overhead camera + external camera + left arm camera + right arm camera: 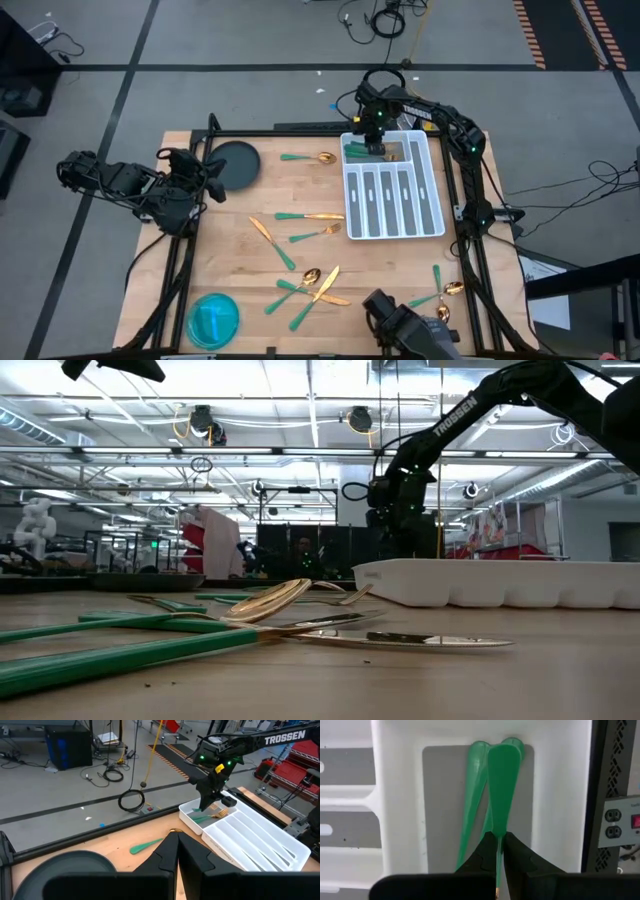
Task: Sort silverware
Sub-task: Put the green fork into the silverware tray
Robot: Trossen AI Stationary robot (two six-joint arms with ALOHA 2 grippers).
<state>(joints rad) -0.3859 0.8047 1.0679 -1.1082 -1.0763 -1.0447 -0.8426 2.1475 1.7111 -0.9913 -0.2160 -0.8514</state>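
Currently, by label:
Right gripper [498,851]: clenched on a teal-handled utensil [501,785] above the white tray's [437,190] crosswise end compartment.
Left gripper [178,851]: fingers together, empty, near the dark plate [234,165].
Around: blue bowl [213,318]; loose silverware [300,285] scattered on the table [240,260].
Hidden: held utensil's head.
Tray contents: two more green handles [472,800] under the held one.

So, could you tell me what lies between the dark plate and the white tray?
In the high view, one spoon lies on the table between the dark plate and white tray.
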